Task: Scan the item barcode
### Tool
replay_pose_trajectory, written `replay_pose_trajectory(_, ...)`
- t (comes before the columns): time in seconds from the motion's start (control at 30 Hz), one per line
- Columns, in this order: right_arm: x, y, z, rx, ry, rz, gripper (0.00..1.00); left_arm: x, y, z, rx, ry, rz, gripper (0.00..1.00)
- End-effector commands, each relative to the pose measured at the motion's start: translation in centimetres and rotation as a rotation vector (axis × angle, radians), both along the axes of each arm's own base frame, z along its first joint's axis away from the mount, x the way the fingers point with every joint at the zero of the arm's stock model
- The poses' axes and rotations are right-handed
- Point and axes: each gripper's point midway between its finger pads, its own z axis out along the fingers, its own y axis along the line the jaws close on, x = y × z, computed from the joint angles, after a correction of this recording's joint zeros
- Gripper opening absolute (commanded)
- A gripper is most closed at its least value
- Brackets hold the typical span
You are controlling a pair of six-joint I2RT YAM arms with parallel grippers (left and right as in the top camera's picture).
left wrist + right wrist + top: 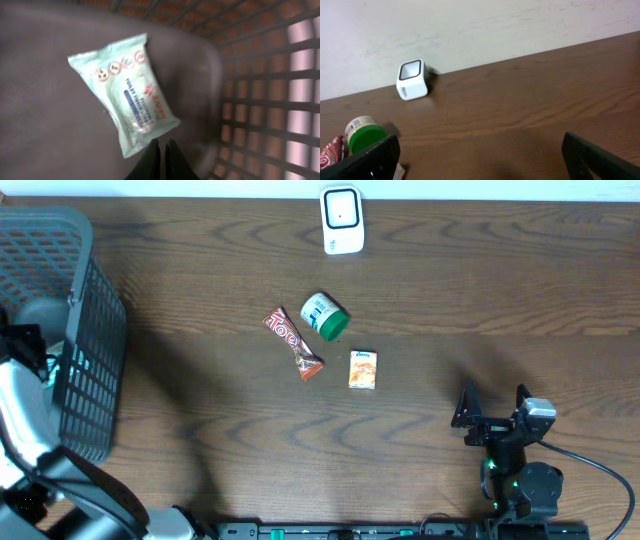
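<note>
- Black and slim, the left gripper (161,149) has its two fingers pressed together. Nothing shows between them. Their tips sit at the lower edge of the pack, and whether they nip its film cannot be told.
- Just past the tips lies a pale green, soft plastic pack of wet tissues (131,95). It rests flat and label up, set diagonally on the basket floor.
- The pack looks light, limp and a little slippery, so it would likely sag if lifted by a corner. A pinch on the flat sealed seam at one short end seems the surest hold. No barcode shows on the upper face, so it may be underneath.
- Around it is a dark grey plastic lattice basket (260,75), standing at the left edge of the brown wooden table (200,420).
- Mid-table, close together, lie a red-brown snack bar wrapper (292,342), a small white tub with a green lid (324,316) and a small orange carton (363,369).
- A white box-shaped barcode scanner (342,220) stands at the far edge, well apart from the basket.
- The right gripper (480,160) hangs spread wide and empty.
</note>
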Motion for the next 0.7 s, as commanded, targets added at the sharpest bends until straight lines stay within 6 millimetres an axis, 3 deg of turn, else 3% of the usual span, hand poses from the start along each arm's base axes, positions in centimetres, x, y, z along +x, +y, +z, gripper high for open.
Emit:
replay_pose_trajectory(0.0, 0.0, 0.4, 0.0, 0.008, 0.000, 0.014, 0.99, -0.8, 0.2, -1.1, -0.011, 0.045, -0.005, 0.13)
replay_pose_trajectory(0.07, 0.0, 0.4, 0.0, 0.008, 0.000, 0.014, 0.99, -1.1, 0.2, -2.2, -0.027, 0.067, 0.000, 0.63)
replay_pose_trajectory(0.1, 0.0, 0.4, 0.0, 0.008, 0.000, 0.014, 0.99, -1.1, 0.2, -2.9, -0.039, 0.079, 0.000, 0.75)
replay_pose_trajectory(0.13, 0.0, 0.4, 0.0, 0.008, 0.000, 0.014, 0.99, -1.1, 0.2, -3.6, -0.055, 0.089, 0.007, 0.95)
replay_pose_trajectory(0.27, 0.0, 0.4, 0.0, 0.008, 0.000, 0.014, 0.99, -0.6, 0.7, -6.1, -0.099, 0.093, 0.053, 0.98)
replay_pose_trajectory(0.67, 0.0, 0.4, 0.0, 0.008, 0.000, 0.014, 0.99, 1.1, 2.1, -10.2, -0.147, 0.050, 0.141, 0.98)
